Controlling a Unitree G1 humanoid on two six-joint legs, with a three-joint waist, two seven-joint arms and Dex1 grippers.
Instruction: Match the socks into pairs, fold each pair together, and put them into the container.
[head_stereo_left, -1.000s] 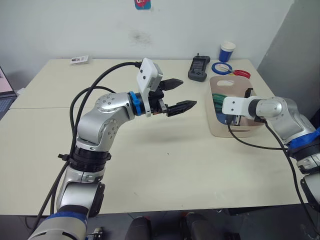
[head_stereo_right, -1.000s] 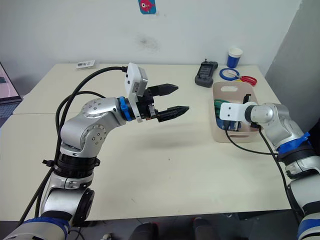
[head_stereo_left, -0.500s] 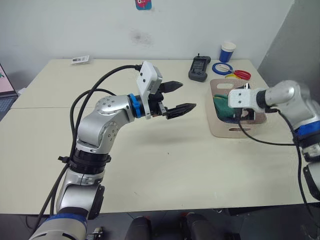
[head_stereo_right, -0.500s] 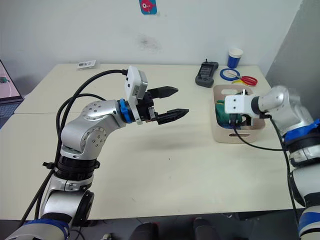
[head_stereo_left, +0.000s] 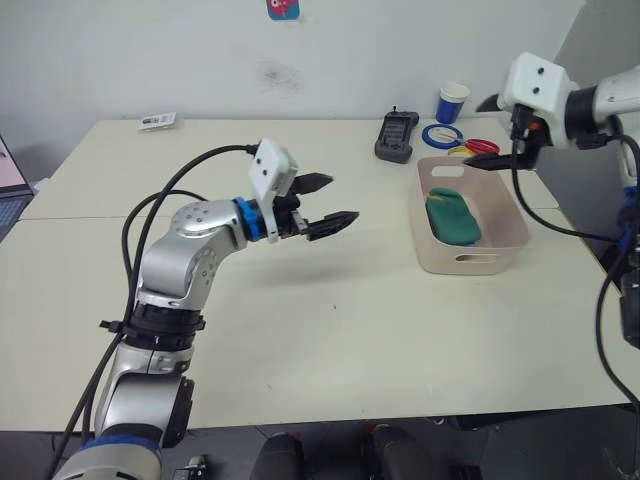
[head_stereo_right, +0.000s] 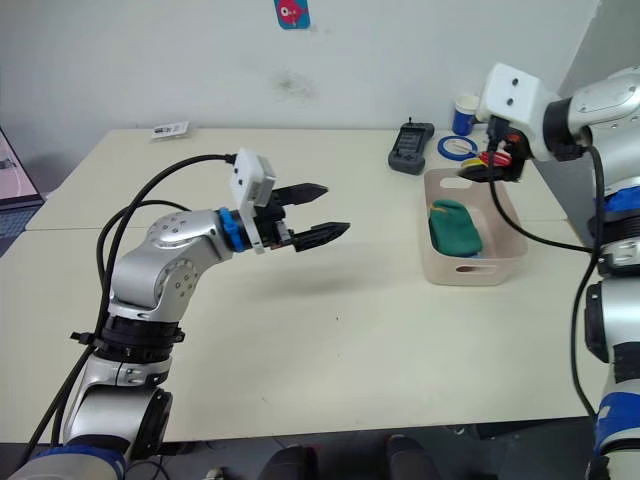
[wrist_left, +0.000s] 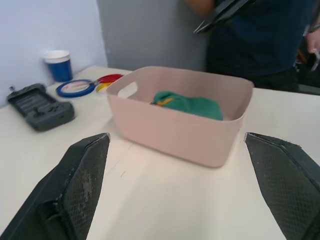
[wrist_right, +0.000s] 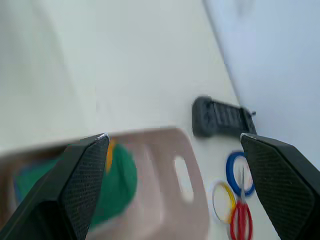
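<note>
Your right gripper (head_stereo_left: 500, 150) has lifted out of the container (head_stereo_left: 470, 262), fingers apart and empty; the green socks (head_stereo_left: 452, 216) lie inside; your left gripper (head_stereo_left: 325, 202) hovers open, so that pair looks stowed.

A dark green sock bundle (head_stereo_left: 453, 217) lay inside the pale pink container (head_stereo_left: 466, 254) on the desk (head_stereo_left: 330, 330). The left gripper (head_stereo_left: 323, 205) hovered mid-desk, jaws apart, while the right gripper (head_stereo_left: 500, 152) hung raised above the container's far end.
</note>
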